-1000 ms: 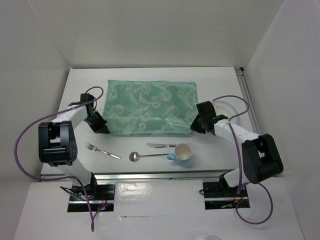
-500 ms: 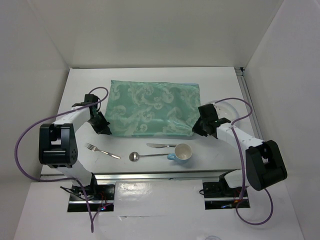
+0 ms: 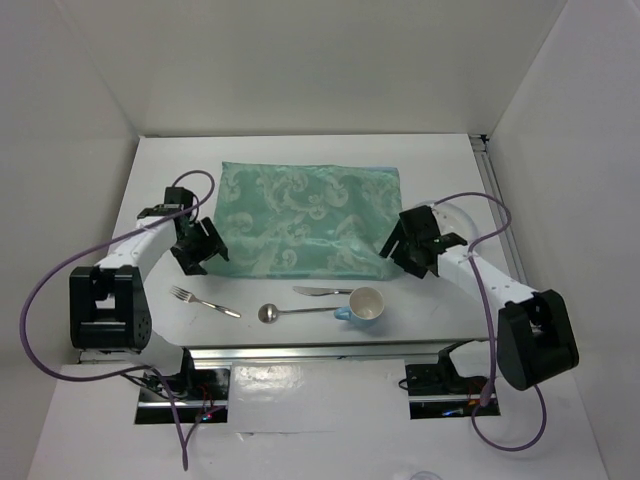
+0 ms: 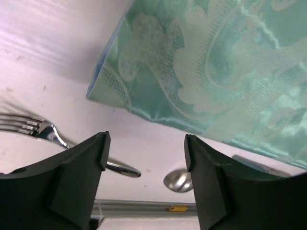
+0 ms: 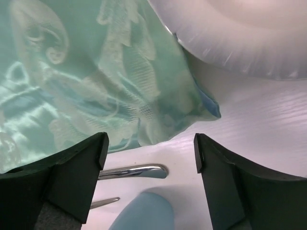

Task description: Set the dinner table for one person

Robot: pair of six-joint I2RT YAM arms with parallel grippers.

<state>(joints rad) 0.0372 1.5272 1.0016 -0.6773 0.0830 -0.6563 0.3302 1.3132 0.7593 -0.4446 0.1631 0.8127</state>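
**Both hands wide at the cloth's near corners, nothing held**

The tabletop [image 3: 160,170] fills the middle of the overhead frame between the white walls. I judge it rigid and fixed. It is nothing to grip, only a hard, smooth bed on which metal will skate and cloth will slide.

At centre left my left hand [image 4: 145,151] hangs over the lower left corner of the placemat [image 3: 305,215], its jaws spread wide and empty. Below it lies the fork [image 3: 203,301], flat on the white. I expect it to be thin, stiff and slick, so I would pinch it across the handle.

The placemat looks satiny and limp. I would take it at a corner or edge, since pulled from one side only it would likely bunch.

Along the bottom centre lie the spoon [image 3: 290,312] and the knife [image 3: 322,291], flat and hard to get under. Next to them is the cup [image 3: 365,304], upright. It is probably breakable, and its rim is the obvious hold.

At centre right my right hand [image 5: 151,151] is also spread wide and empty, above the cloth's lower right corner. The plate [image 5: 240,38] sits just beside that corner, and I cannot tell whether they touch. It looks smooth and fragile, so I would grip it by the rim.
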